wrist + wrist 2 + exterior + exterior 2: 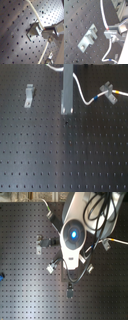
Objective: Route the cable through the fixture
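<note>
A thin white cable is being seen lying across the far part of a black perforated worktop in the first exterior view, curving from behind the arm towards the first exterior view's right, where its blue and yellow bands are being held at a small metal clip. A grey gripper finger is being held upright just above the worktop, close beside the cable. A second metal fixture is being shown well apart, towards the first exterior view's left. In the second wrist view the cable is being pictured running to the jaws, which are being seen closed around it, beside a bolted grey fixture. In the second exterior view the arm's body is blocking part of the scene.
</note>
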You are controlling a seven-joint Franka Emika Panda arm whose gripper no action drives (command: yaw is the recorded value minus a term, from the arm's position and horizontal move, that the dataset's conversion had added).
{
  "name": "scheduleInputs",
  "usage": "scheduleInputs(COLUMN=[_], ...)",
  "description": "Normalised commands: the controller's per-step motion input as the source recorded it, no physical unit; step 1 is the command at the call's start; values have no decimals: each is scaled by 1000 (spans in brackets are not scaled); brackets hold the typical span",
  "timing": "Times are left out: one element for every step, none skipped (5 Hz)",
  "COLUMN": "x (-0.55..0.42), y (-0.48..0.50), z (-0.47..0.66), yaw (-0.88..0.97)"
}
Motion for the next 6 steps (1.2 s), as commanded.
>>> scheduleInputs(x=[-267,-11,-333,-361,-8,-81], y=[277,0,31,-13,64,247], z=[546,4,82,230,7,211], yaw=[0,0,-231,-326,0,174])
